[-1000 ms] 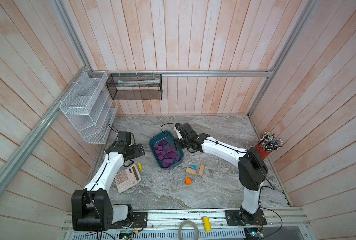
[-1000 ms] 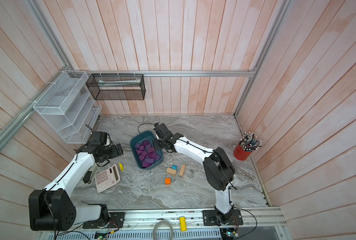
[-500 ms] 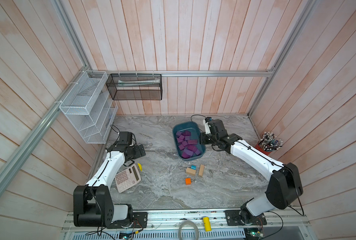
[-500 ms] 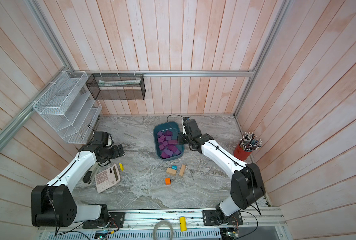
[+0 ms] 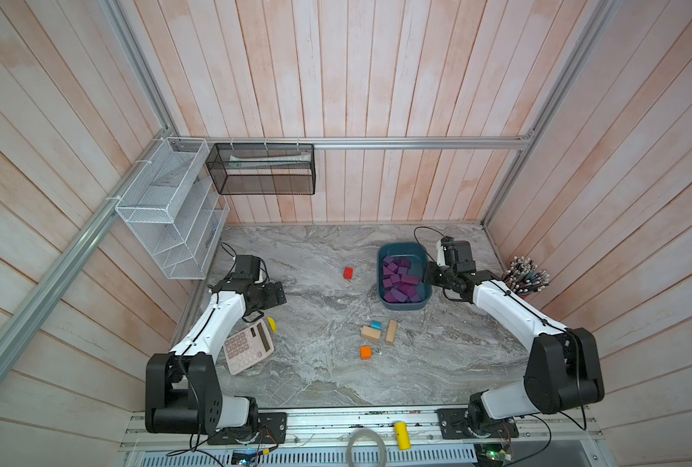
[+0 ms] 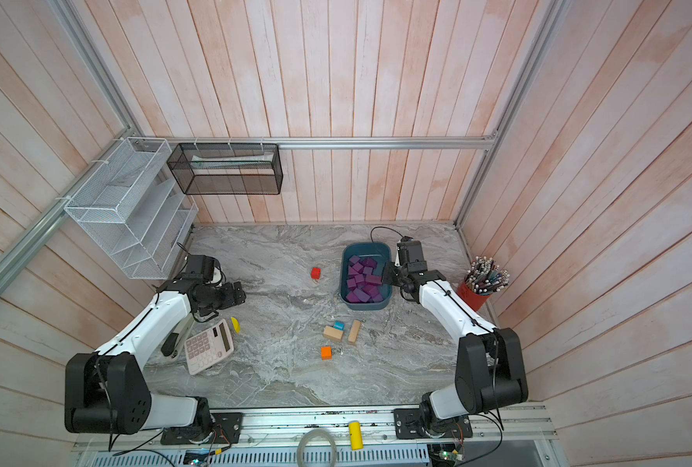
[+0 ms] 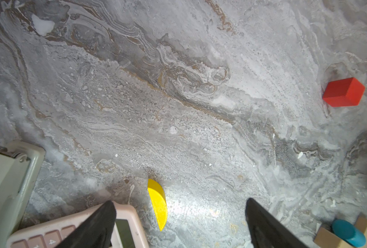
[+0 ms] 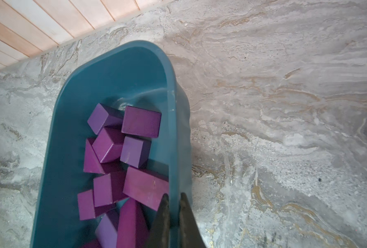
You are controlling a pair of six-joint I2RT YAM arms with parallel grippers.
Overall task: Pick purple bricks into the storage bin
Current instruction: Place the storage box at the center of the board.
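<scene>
The teal storage bin (image 5: 401, 245) (image 6: 366, 244) stands at the right rear of the marble table, with several purple bricks (image 5: 399, 279) (image 6: 362, 279) heaped inside. My right gripper (image 5: 428, 277) (image 6: 389, 275) is shut on the bin's right rim. The right wrist view shows the rim pinched at the gripper (image 8: 174, 196), one finger inside the bin (image 8: 118, 70) and one outside, with the bricks (image 8: 140, 122) close by. My left gripper (image 5: 277, 293) (image 6: 237, 293) hangs open and empty at the left. In the left wrist view that gripper (image 7: 179, 201) is over bare table.
A red cube (image 5: 348, 273) (image 7: 343, 92) lies left of the bin. Two tan blocks (image 5: 370, 333), a blue cylinder (image 5: 375, 324) and an orange cube (image 5: 365, 352) sit mid-table. A calculator (image 5: 248, 347) and yellow half-disc (image 5: 271, 323) lie under the left arm. A pen cup (image 5: 526, 275) stands far right.
My right arm has swung to the right, pulling the bin with its bricks from the table's middle to the right rear. The red cube has come into view. The left arm has barely moved.
</scene>
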